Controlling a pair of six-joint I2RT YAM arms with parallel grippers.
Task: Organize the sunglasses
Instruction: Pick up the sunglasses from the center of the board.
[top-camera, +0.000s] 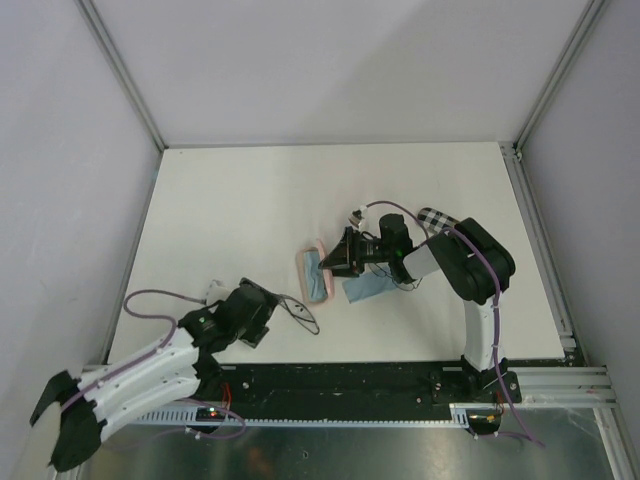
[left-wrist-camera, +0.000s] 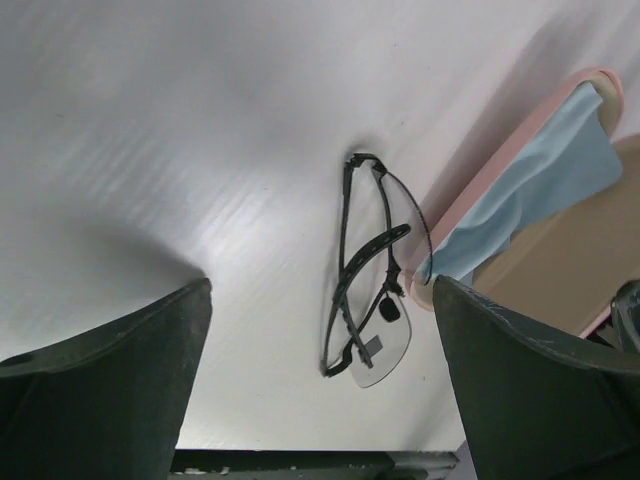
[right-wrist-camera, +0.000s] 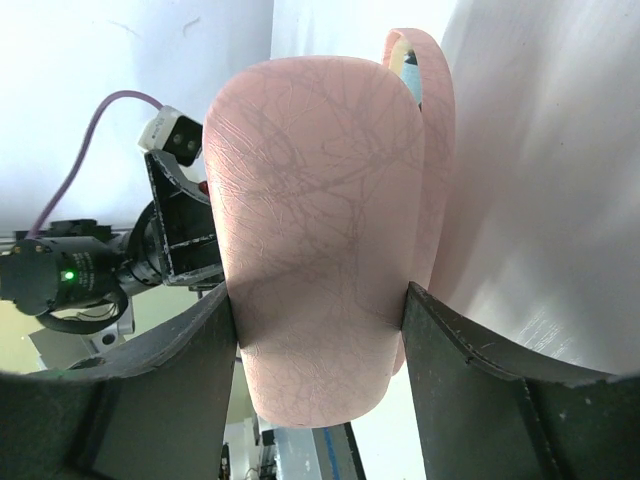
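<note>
The left gripper (left-wrist-camera: 322, 300) stands wide open and holds nothing. The clear-lensed sunglasses (left-wrist-camera: 365, 290) lie folded on the table (left-wrist-camera: 150, 130) just beside the pink case (left-wrist-camera: 505, 150). The right gripper (right-wrist-camera: 318, 310) clamps that case's lid (right-wrist-camera: 310, 180). A blue cloth (left-wrist-camera: 545, 180) lies inside.

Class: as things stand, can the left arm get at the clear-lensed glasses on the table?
Probably yes: the left gripper is open and facing the glasses, with nothing covering them. The pink case lies close beside one lens, though.
</note>
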